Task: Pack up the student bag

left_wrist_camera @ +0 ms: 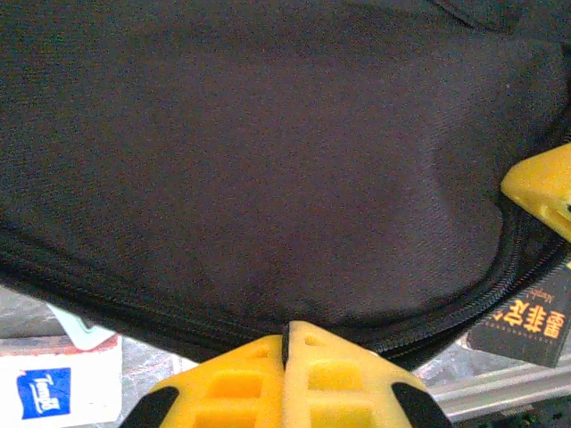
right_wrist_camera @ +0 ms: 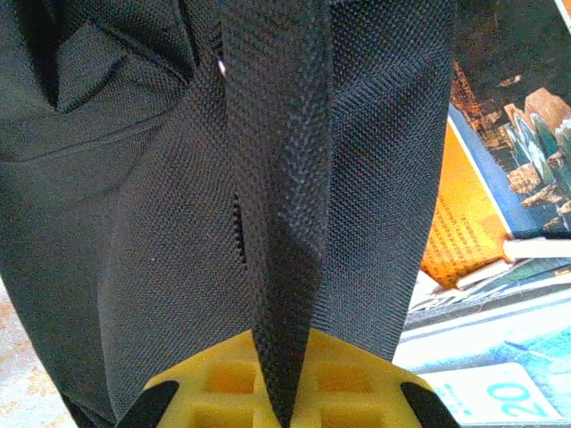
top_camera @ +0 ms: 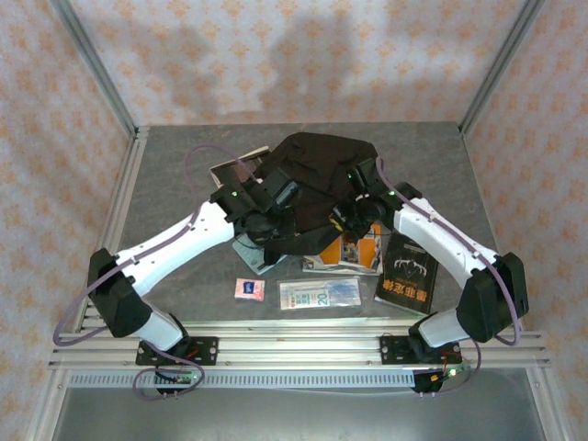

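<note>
At the near edge, silver aluminium rails (top_camera: 303, 354) carry both arm bases. Just beyond, on the grey speckled desk (top_camera: 165, 165), lie a small pink packet (top_camera: 248, 289), a pale flat pouch printed "20" (top_camera: 319, 294) and a black paperback with gold characters (top_camera: 405, 271). Mid-desk sits the student bag (top_camera: 317, 175), a large soft black fabric backpack. The left jaws are clenched at its zipped edge; the right jaws grasp its black woven strap (right_wrist_camera: 277, 178). Peach patterned wallpaper (top_camera: 303, 55) closes the back and sides.

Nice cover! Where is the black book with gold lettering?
Top view: the black book lies front right on the table, beside the right arm and the orange book.
</note>
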`<state>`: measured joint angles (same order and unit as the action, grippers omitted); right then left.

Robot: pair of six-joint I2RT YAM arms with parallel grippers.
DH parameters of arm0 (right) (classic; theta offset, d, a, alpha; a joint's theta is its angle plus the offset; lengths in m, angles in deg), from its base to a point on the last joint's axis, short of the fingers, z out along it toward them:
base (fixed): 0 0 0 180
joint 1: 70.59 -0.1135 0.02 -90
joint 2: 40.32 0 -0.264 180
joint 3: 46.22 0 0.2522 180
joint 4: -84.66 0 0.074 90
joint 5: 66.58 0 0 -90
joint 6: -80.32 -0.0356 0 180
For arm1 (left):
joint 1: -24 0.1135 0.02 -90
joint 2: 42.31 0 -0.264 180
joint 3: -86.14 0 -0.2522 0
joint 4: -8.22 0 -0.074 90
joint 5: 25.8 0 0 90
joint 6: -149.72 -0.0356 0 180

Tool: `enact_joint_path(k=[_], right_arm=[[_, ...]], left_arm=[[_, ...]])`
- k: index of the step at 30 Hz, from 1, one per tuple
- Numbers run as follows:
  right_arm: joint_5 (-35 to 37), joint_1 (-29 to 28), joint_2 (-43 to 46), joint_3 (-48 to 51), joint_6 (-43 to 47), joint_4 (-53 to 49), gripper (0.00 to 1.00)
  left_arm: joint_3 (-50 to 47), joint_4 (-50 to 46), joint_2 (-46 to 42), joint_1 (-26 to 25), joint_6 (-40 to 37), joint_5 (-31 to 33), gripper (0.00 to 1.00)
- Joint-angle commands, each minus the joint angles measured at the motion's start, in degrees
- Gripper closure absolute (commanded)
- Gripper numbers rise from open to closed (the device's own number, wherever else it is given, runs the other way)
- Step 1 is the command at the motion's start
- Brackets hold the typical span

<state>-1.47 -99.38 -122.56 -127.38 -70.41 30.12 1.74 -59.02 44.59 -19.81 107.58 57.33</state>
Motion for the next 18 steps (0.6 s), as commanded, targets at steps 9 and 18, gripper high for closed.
enact_joint_path(k=[9, 18], right_arm=[[5.01, 4.83, -0.10, 0.20, 8.25, -5.63, 1.00], [5.65, 8.05, -2.65, -4.47, 24.43, -13.27, 1.00]], left_arm=[[-4.25, -4.62, -5.09, 10.03, -5.75, 4.91, 1.00], [-2.01, -4.72, -2.80, 14.28, -10.59, 4.35, 1.00]])
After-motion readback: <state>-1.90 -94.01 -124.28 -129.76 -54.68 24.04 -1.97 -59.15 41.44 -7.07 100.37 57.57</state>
